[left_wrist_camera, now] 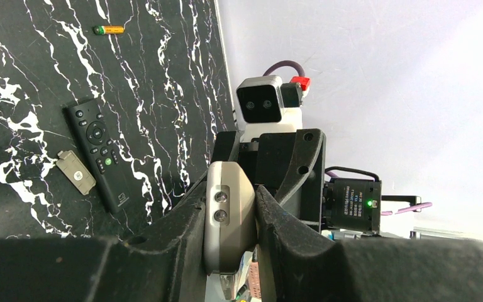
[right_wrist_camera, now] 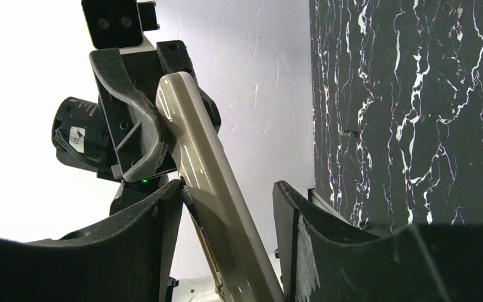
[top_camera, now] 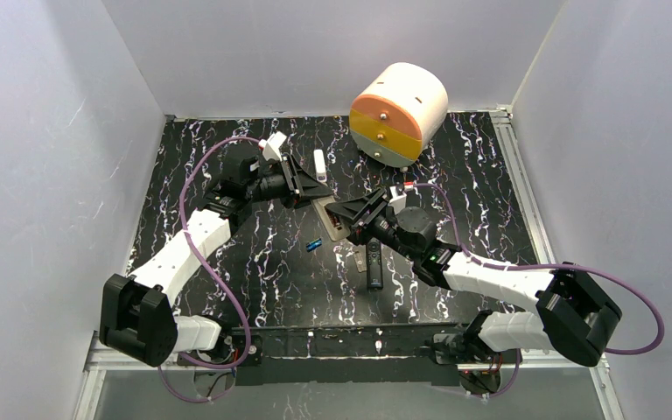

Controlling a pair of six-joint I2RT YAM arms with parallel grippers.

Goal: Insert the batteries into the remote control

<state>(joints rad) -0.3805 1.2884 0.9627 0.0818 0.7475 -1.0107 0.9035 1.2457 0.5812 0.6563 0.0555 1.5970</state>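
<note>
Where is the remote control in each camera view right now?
Top external: remote control, on the table, just below the right gripper.
Left wrist: left of centre, lying on the table.
Right wrist: not in view.
Shared landmark: the black marbled table.

The left arm (top_camera: 184, 249) and right arm (top_camera: 490, 273) have white shells and black joints, each trailing a purple cable (left_wrist_camera: 281, 65). The right wrist bears a white camera (left_wrist_camera: 260, 100) with a red plug (left_wrist_camera: 299, 82); the pincer fingers (left_wrist_camera: 295, 239) are black.
</note>
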